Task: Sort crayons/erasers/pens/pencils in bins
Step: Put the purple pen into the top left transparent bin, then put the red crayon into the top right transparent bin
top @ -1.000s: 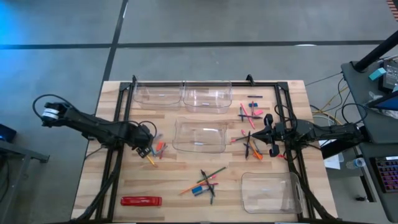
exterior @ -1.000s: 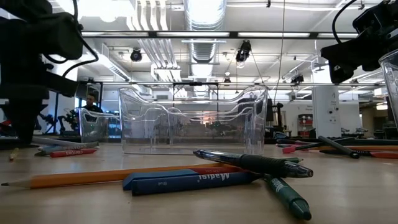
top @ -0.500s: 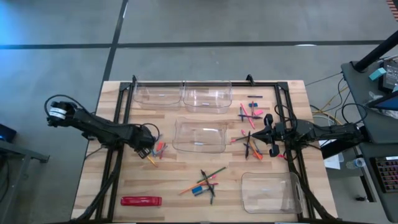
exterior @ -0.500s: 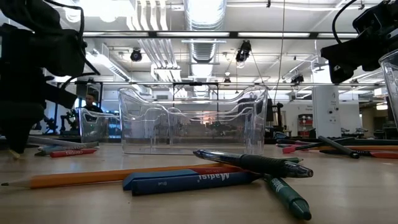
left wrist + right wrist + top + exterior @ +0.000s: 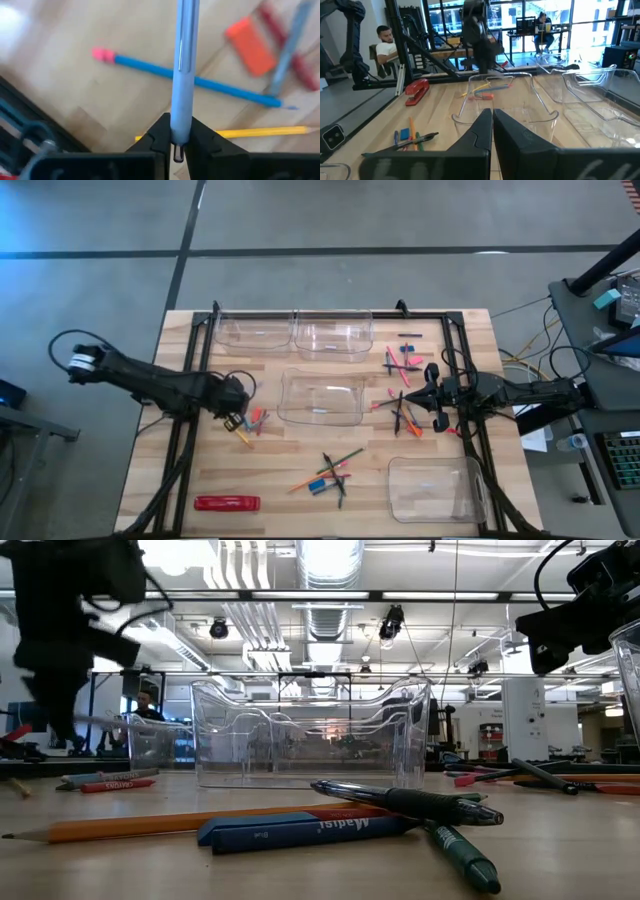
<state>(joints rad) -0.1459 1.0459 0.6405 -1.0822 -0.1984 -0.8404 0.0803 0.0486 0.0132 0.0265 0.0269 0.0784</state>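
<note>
The left gripper (image 5: 176,142) pinches a grey-blue pen (image 5: 184,75) by one end, the pen sticking straight out from between its fingers above the wood table (image 5: 280,470) (left side, just beside the middle bin (image 5: 320,398)). Below it lie a blue pencil (image 5: 195,82), a yellow pencil (image 5: 250,132) and an orange eraser (image 5: 250,46). The right gripper (image 5: 432,397) waits pressed shut at the table's right.

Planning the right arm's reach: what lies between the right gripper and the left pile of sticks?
In the high view, one clear bin sits between the right gripper and the left pile.
</note>
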